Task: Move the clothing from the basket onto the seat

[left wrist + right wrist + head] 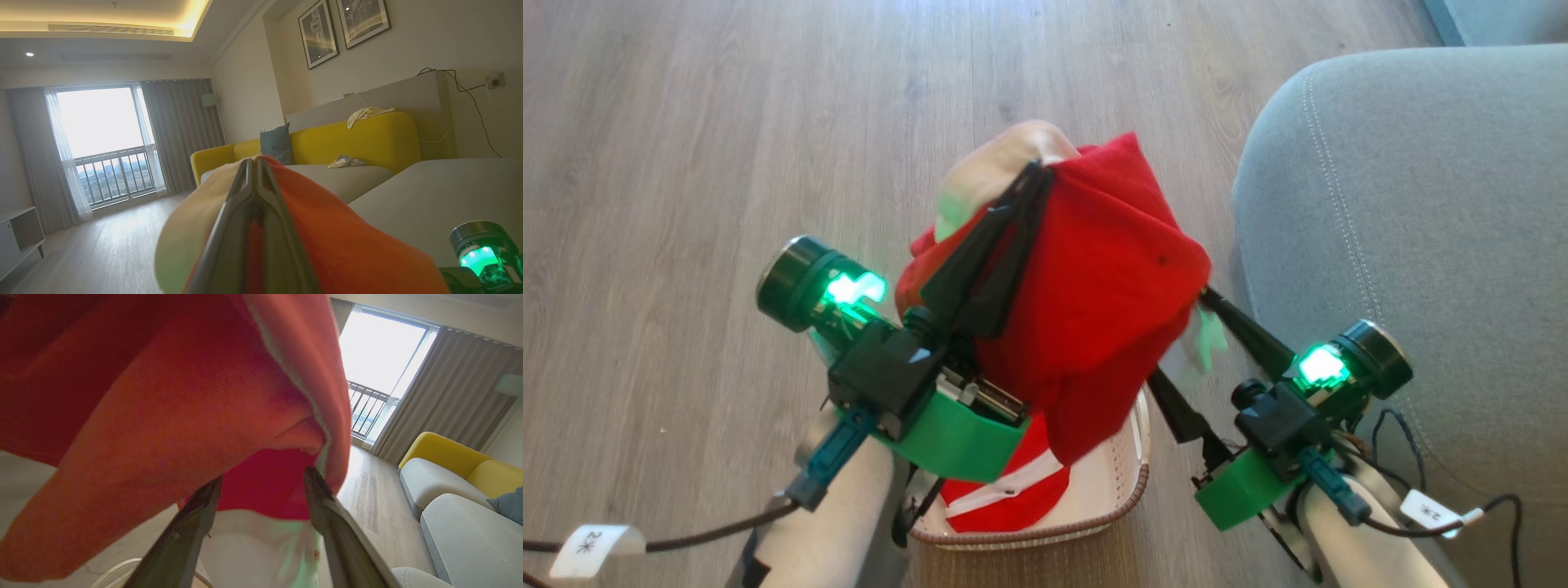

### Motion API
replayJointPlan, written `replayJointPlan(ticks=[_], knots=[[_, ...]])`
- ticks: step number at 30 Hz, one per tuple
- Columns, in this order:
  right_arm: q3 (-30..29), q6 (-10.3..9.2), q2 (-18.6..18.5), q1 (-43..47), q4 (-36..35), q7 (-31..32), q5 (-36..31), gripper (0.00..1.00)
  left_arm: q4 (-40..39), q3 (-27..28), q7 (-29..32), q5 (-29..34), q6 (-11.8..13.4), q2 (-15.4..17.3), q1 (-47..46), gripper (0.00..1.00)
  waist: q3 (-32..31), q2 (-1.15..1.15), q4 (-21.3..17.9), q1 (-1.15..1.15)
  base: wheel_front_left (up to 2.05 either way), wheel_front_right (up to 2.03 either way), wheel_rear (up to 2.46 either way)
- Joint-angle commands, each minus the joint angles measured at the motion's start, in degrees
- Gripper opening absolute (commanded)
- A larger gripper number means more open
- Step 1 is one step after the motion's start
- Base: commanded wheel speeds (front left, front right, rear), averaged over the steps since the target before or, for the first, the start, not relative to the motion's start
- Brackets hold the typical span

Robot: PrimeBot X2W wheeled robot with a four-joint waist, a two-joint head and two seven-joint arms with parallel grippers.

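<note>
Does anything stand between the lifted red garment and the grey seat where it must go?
Only the robot's own right gripper: it hangs open at the red garment's lower edge, on the side toward the seat. Nothing else visible blocks the way.

above the basket (1115, 482), smooth perforated plastic, the garment (1094, 310) was soft matt cloth; beside the basket, the seat (1405, 204) was woven fabric.

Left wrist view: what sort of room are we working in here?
Most likely a living room in a high-rise flat: a yellow sofa with cushions, framed pictures on the wall, and a curtained balcony window.
</note>
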Motion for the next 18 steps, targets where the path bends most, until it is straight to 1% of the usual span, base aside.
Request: replayJointPlan(ticks=[1,5,12,18], knots=[[1.6,-0.01,-0.3,-3.1,-1.3,-0.5,-0.6,1.0,-2.2,1.2,-0.3,0.0,-0.3,-0.2,-1.3,0.0,-0.3,0.0,0.4,0.0,0.0,0.0,0.0],[2.0,-0.01,-0.6,-4.3,-0.7,-0.5,-1.3,1.0,-2.1,-0.3,-0.3,-0.1,-0.5,-0.2,-1.3,0.0,-0.7,0.0,1.0,0.0,0.0,0.0,0.0],[1.5,-0.01,0.2,-5.3,-1.5,-0.5,-1.5,1.0,-1.4,-1.8,-0.3,-0.3,-0.8,-0.2,-0.9,0.0,-0.7,0.0,1.6,0.0,0.0,0.0,0.0],[2.5,-0.01,1.3,-6.6,-1.6,-0.5,-0.7,1.0,0.5,-3.3,-0.3,-1.0,-1.8,-0.2,-0.6,0.0,-0.4,0.0,1.8,0.0,0.0,0.0,0.0]])
